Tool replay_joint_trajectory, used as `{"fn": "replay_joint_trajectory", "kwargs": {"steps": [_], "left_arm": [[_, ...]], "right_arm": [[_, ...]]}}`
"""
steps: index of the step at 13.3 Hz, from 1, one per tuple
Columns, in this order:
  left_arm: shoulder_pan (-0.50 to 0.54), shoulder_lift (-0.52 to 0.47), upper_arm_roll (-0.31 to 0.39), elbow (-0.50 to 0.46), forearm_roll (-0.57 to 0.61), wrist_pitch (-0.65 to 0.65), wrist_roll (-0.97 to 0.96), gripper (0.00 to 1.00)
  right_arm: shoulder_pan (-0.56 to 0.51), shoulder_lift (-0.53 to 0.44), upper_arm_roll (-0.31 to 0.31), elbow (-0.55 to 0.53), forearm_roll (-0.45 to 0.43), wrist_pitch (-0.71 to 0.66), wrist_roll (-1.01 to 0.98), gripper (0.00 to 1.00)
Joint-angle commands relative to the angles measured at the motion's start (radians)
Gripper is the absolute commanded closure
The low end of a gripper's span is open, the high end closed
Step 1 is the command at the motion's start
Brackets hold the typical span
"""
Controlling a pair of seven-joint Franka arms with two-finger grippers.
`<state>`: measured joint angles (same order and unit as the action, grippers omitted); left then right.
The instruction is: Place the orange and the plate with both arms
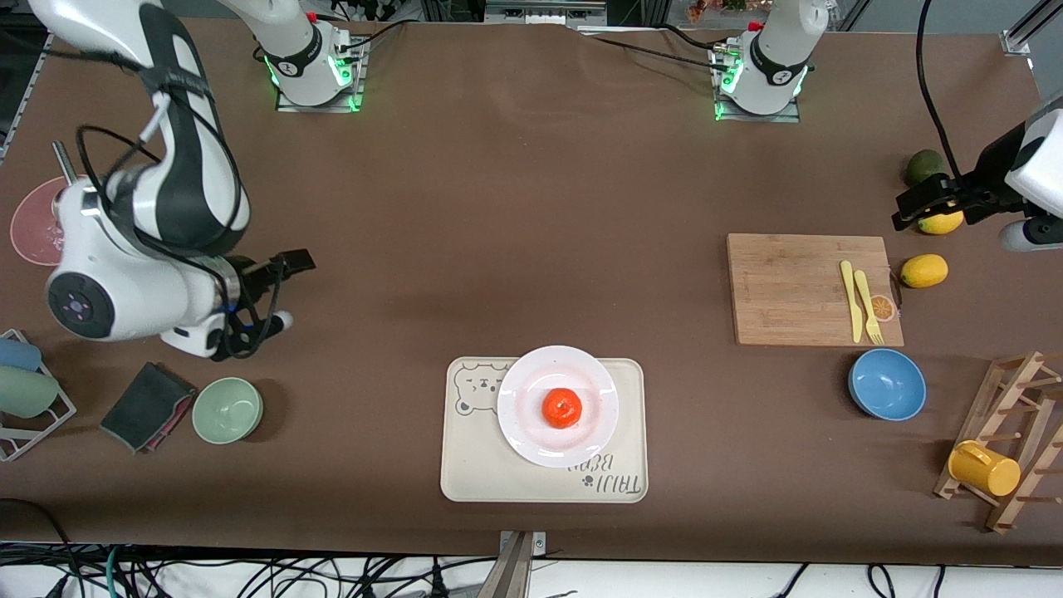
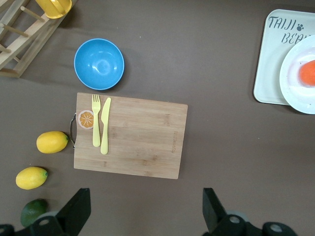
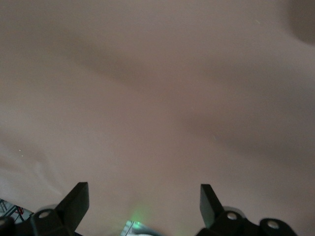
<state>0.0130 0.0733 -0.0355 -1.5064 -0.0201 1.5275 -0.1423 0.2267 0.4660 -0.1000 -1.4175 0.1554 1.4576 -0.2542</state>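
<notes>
The reddish orange [image 1: 561,408] lies in the middle of the white plate [image 1: 521,389]. The plate rests on a cream bear tray [image 1: 465,465] near the table's front edge. In the left wrist view the orange [image 2: 309,73] and plate [image 2: 294,81] show at the frame's edge. My left gripper [image 1: 923,203] is open and empty, up over a lemon at the left arm's end; its own view shows it [image 2: 145,211] above bare table beside the cutting board. My right gripper [image 1: 282,291] is open and empty, over bare table above the green bowl; it also shows in its own view [image 3: 142,206].
A wooden cutting board [image 1: 797,286] carries a yellow knife and fork [image 1: 862,303]. Two lemons [image 1: 924,270] and a dark green fruit [image 1: 924,166] lie beside it. A blue bowl [image 1: 887,384], a rack with a yellow mug [image 1: 984,468], a green bowl [image 1: 227,409], a dark cloth [image 1: 147,405] and a pink bowl [image 1: 33,224] stand about.
</notes>
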Motion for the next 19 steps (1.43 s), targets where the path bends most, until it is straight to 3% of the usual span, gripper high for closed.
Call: {"fn": "replay_joint_trajectory", "kwargs": {"steps": [1,5,9,11,13,15,19], "left_arm": [[0.005,0.010,-0.003,0.026,0.008,-0.020,0.003,0.00],[0.005,0.010,-0.003,0.025,0.008,-0.020,0.003,0.00],[0.005,0.010,-0.003,0.025,0.008,-0.020,0.001,0.00],[0.005,0.010,-0.003,0.025,0.008,-0.020,0.003,0.00],[0.005,0.010,-0.003,0.025,0.008,-0.020,0.003,0.00],[0.005,0.010,-0.001,0.025,0.008,-0.020,0.003,0.00],[0.005,0.010,-0.001,0.025,0.008,-0.020,0.003,0.00]], "right_arm": [[0.008,-0.096,-0.018,-0.052,-0.089,-0.042,0.087,0.00],[0.008,-0.157,-0.085,-0.064,-0.128,-0.069,0.115,0.00],[-0.058,-0.404,-0.069,-0.366,-0.162,0.231,0.109,0.00],[-0.165,-0.425,-0.002,-0.365,-0.163,0.176,0.098,0.00],[-0.179,-0.472,0.000,-0.362,-0.166,0.170,0.122,0.00],[-0.184,-0.509,0.008,-0.339,-0.227,0.143,0.217,0.00],[-0.202,-0.518,0.008,-0.320,-0.203,0.144,0.262,0.00]]}}
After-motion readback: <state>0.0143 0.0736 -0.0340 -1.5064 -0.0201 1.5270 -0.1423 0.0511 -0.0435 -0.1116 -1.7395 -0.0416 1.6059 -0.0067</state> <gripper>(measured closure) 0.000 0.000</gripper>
